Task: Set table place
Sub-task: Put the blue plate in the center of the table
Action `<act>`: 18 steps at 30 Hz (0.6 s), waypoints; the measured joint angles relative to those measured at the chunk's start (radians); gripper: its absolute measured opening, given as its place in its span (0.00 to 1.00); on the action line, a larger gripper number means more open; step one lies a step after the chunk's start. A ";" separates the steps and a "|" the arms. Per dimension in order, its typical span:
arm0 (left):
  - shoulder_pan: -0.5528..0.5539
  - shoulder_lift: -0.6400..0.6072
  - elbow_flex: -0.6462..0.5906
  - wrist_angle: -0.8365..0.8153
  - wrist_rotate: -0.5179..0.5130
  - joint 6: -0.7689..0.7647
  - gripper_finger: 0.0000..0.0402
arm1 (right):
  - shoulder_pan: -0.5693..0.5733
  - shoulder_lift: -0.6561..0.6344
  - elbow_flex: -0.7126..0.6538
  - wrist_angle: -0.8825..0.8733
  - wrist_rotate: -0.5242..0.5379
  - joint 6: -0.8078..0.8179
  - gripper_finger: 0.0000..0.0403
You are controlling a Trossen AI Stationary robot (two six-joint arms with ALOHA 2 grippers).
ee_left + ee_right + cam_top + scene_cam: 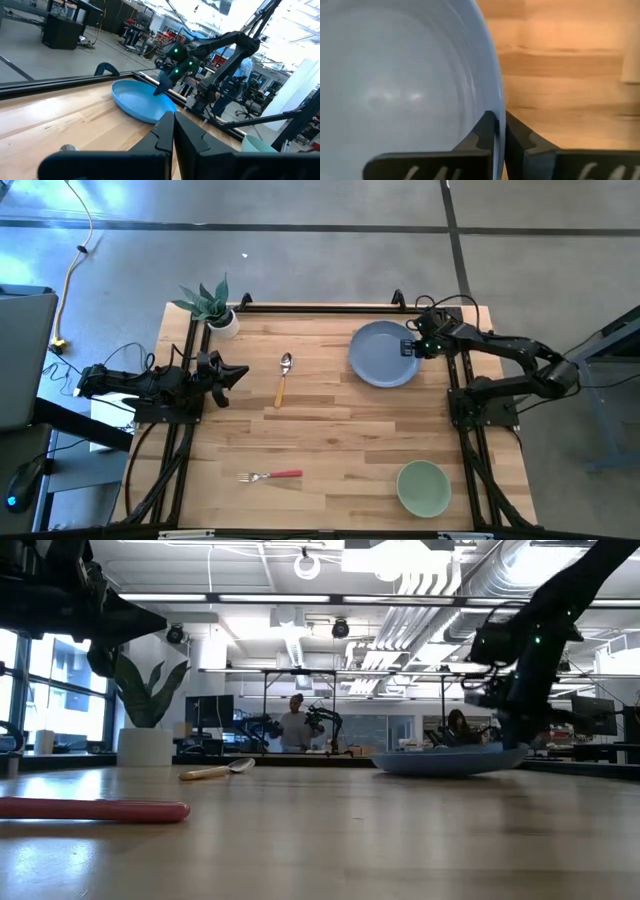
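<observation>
A blue plate (380,353) lies at the far right of the light-wood table (330,430); it also shows in the low view (445,760) and the left wrist view (137,99). My right gripper (413,347) is shut on the plate's right rim. My left gripper (238,373) hovers at the table's left, shut and empty, pointing toward a spoon (284,377) with a pale yellow handle. A fork with a red handle (270,476) lies near the front edge. A green bowl (423,487) stands at the front right. My right gripper pinches the plate's rim (498,117) on the side toward the table's right edge, one finger (482,135) on the plate's inner face and one (520,137) on the outer. The fingers slant down from the right. The plate's underside (440,770) looks to be on the table.
A potted plant in a white pot (215,308) stands at the far left corner. The black frame (320,307) edges the table. Bare wood lies in the middle between spoon, fork and bowl. People and desks show in the room beyond.
</observation>
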 joint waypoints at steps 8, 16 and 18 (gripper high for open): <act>0.000 0.000 0.000 0.000 0.000 0.000 0.00 | 0.085 -0.072 0.239 -0.227 -0.001 -0.012 0.00; 0.000 0.000 0.000 0.000 0.000 0.005 0.00 | 0.274 -0.078 0.525 -0.356 0.037 -0.001 0.00; 0.000 0.000 0.000 0.000 0.000 0.006 0.00 | 0.334 -0.078 0.572 -0.370 0.044 0.010 0.00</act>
